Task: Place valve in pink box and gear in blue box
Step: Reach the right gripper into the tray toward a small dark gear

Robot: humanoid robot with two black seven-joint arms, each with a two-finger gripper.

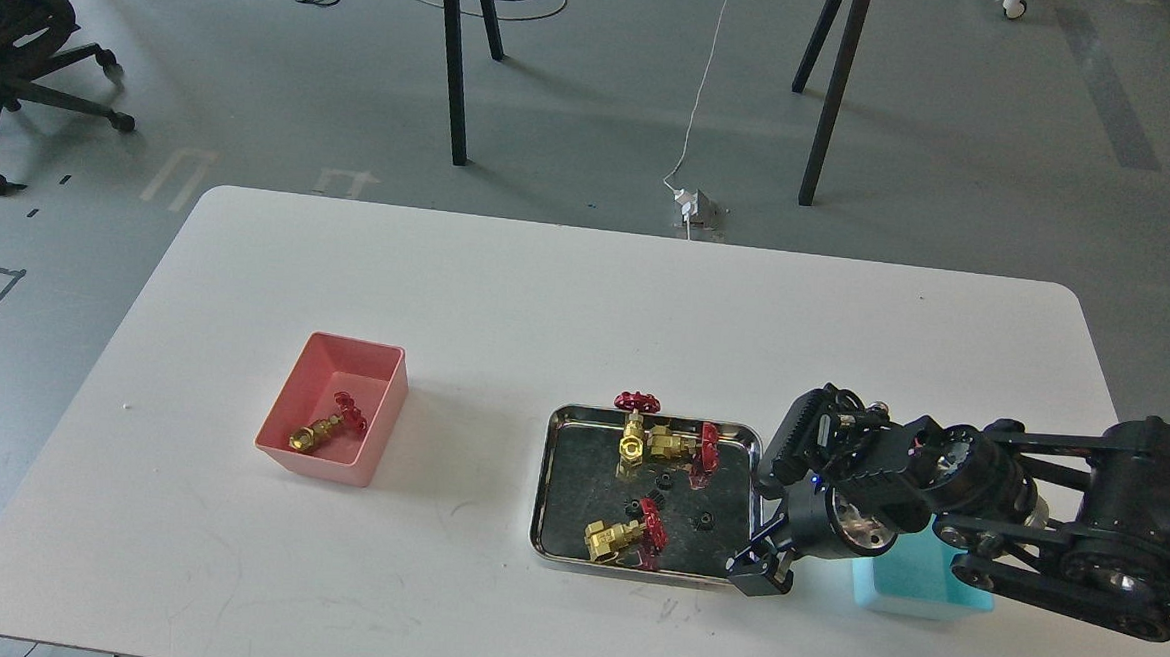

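Note:
One valve (324,433) lies in the pink box (381,398) at the left. Three more valves sit in the steel tray (549,487): one upright (634,426), one lying beside it (684,444), one near the front (624,536). Small black gears lie in the tray, two near the middle (665,481) and one to the right (703,520). My right gripper (761,568) hangs over the tray's front right corner, pointing down, fingers nearly wide open and empty. The blue box (917,586) is mostly hidden under my right arm. My left gripper is out of view.
The white table (547,296) carries the three containers in a row. My right arm (1036,512) stretches in from the right edge across the blue box. Chair and stand legs are on the floor beyond the table.

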